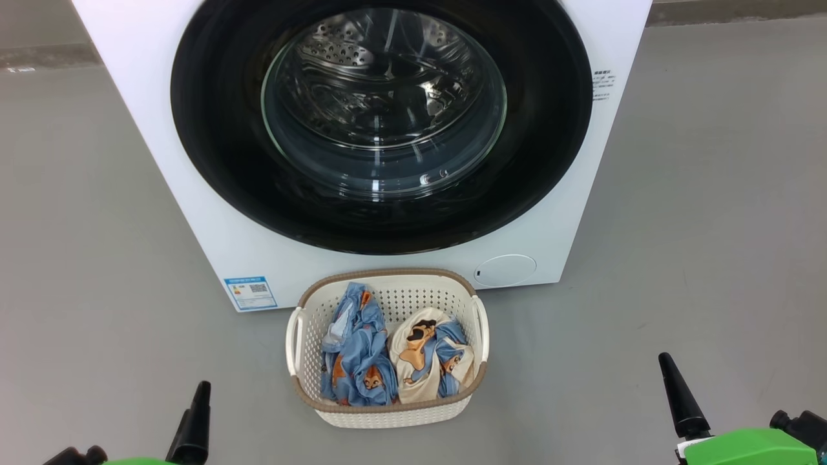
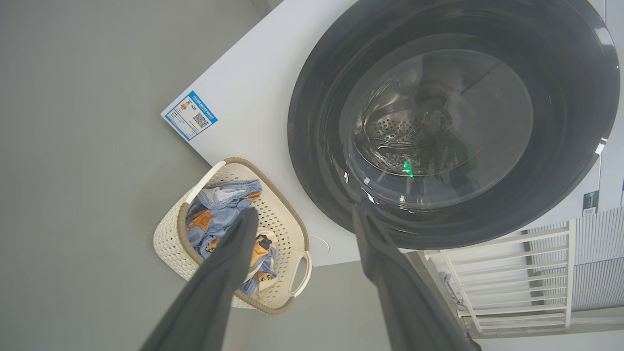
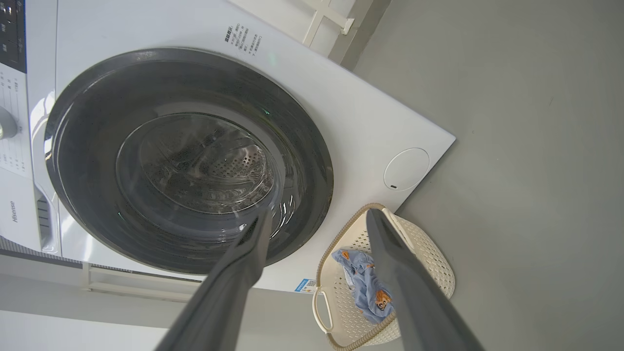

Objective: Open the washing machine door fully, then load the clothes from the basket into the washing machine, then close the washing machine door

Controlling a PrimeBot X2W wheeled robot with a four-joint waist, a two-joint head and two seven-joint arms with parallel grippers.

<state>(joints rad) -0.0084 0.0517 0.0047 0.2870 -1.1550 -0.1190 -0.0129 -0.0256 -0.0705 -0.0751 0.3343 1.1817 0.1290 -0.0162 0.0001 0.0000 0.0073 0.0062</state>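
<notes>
The washing machine (image 1: 161, 142) stands white and boxy ahead of me, and the washing machine door (image 1: 213, 129), a glossy black ring around a glass bowl, lies flat against its front. On the floor before it sits the basket (image 1: 387, 274), cream with a brown rim. In it lie the clothes: a light blue garment (image 1: 355, 349) on the left and a cream one (image 1: 420, 361) on the right. My left gripper (image 1: 145, 426) (image 2: 304, 212) is open and empty, low at the basket's left. My right gripper (image 1: 723, 394) (image 3: 319, 212) is open and empty, low at its right.
Grey floor (image 1: 711, 226) runs on both sides of the machine. A blue label sticker (image 1: 251, 292) and a small round flap (image 1: 505, 270) mark its lower front. A white slatted rack (image 2: 512, 273) stands beside the machine. The control panel (image 3: 9, 29) is at its top.
</notes>
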